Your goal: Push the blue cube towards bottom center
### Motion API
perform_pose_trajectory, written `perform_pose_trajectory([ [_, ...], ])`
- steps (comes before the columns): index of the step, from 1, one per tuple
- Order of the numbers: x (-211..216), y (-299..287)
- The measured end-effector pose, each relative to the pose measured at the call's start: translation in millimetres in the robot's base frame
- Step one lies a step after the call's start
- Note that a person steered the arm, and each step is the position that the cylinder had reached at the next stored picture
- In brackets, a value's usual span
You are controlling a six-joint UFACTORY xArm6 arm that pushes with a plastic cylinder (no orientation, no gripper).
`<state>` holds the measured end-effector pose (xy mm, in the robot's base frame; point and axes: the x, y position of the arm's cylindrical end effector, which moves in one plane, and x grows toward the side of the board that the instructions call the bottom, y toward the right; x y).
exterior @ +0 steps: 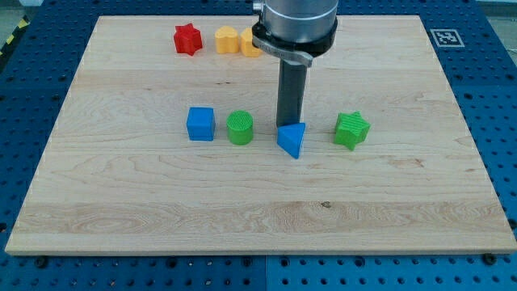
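The blue cube (pixel 200 124) sits on the wooden board (pixel 145 210), left of centre. A green cylinder (pixel 240 128) stands just to its right. My rod comes down from the view's top, and my tip (pixel 288 124) rests right behind a blue triangular block (pixel 292 140), at its top edge. The tip is about a hundred pixels to the right of the blue cube, with the green cylinder between them. A green star-shaped block (pixel 352 130) lies to the right of the triangular block.
A red star-shaped block (pixel 187 38) and a yellow block (pixel 226 40) lie near the board's top edge. Another yellow or orange block (pixel 249 44) is partly hidden behind the arm. A black and white marker (pixel 445 37) sits off the board's top right corner.
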<state>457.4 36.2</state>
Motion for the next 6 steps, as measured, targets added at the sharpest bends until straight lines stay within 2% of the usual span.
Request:
perform_pose_trajectory([
  [2, 26, 0],
  [3, 27, -18],
  [4, 27, -64],
  [6, 25, -87],
])
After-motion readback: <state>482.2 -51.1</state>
